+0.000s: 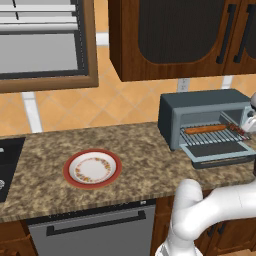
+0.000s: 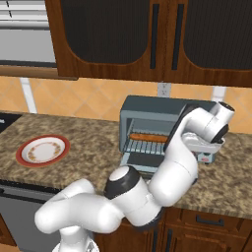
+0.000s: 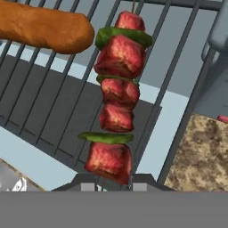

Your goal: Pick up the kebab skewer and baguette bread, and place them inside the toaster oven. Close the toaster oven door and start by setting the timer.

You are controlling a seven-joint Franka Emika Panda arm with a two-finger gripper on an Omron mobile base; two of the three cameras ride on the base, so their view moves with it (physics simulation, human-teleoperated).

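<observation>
Red meat on the wire, and it could still slide off

Red and green chunks of the kebab skewer (image 3: 116, 107) hang right in front of the hand camera, stick end pinched between the clenched jaws at the bottom of that view; so the gripper (image 3: 114, 181) is grasping the skewer, near its lowest chunk, and the rest of it runs away from the jaws over the wire rack (image 3: 178, 67).

What I'd worry about: the skewer lies roughly along the rack bars rather than across them, so if it's let go like this it might drop into a gap or roll; it's also near the rack's right end, close to the oven's side wall, so a nudge could knock it against the metal; I can't tell whether it's resting on the bars or hovering just above them.

The baguette bread (image 1: 205, 129) already lies on the rack inside the toaster oven (image 1: 200, 107), left of the skewer; its rounded end sits just beside the skewer's top chunks, so a sloppy pull-out could bump it.

The toaster oven door (image 1: 220, 150) is folded down toward the near side, on the counter (image 1: 145, 150); the arm reaches over it, so backing out low could catch it; the empty plate (image 1: 93, 168) sits well off to the left.
</observation>
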